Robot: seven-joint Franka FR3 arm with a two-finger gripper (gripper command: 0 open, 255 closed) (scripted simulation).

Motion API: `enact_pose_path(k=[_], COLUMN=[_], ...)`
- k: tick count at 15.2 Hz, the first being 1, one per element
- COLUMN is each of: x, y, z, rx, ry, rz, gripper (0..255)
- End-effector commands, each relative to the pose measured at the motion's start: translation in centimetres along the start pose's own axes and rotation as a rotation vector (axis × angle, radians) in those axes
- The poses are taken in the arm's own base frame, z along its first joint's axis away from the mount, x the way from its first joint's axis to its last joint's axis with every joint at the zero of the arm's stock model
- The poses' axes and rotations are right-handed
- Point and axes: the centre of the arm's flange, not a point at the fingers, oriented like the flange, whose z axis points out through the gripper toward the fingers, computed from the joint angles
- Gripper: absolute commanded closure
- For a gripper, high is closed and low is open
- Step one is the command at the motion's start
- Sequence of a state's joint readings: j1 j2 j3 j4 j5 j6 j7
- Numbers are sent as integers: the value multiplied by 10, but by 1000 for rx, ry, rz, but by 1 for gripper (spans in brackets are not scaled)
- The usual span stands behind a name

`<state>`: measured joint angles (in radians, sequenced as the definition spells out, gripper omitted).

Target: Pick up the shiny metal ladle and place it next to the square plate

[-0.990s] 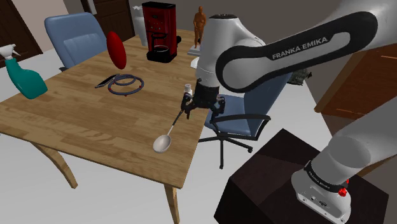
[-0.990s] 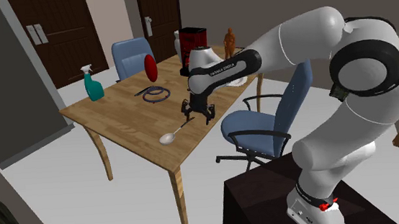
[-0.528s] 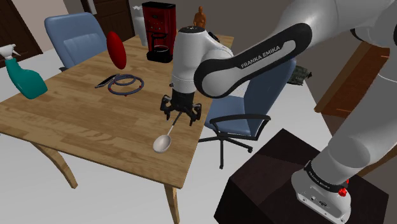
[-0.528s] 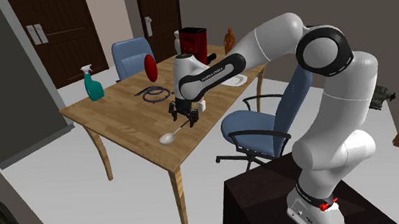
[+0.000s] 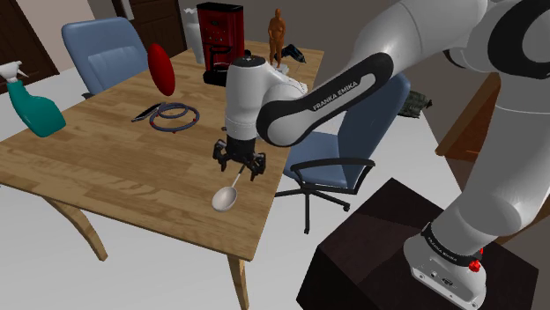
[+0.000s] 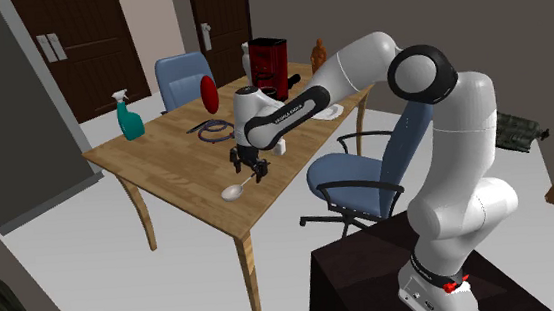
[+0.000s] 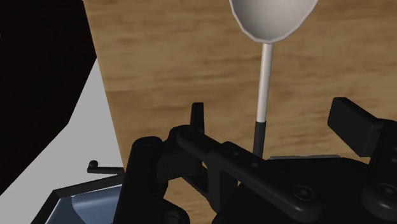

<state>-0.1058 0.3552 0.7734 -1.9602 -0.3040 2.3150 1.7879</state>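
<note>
While the ladle (image 5: 226, 195) lies flat on the wooden table (image 5: 106, 167) near its right edge in the shoulder view, bowl nearest, the claw (image 5: 238, 167) hangs over the handle's far end. Its fingers (image 7: 348, 118) stand spread on either side, not touching the handle. A dark ring (image 5: 174, 115) lies farther left.

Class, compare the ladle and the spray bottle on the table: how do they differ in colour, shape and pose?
The ladle is pale grey; the spray bottle is teal with a white head. The ladle is slim, with a long handle and a round bowl; the spray bottle is bulky. The ladle lies flat; the spray bottle stands upright. Both rest on the wooden table.
</note>
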Motion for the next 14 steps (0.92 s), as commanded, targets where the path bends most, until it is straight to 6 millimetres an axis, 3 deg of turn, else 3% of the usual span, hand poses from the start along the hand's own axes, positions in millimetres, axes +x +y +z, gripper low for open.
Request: enact_pose_path(k=[1, 9, 10, 14], x=[0, 0, 0, 0], y=[0, 0, 0, 0], z=[11, 14, 14, 14], rx=[0, 0, 0, 0], ry=[0, 0, 0, 0], rz=[0, 0, 0, 0], gripper=[0, 0, 255, 255])
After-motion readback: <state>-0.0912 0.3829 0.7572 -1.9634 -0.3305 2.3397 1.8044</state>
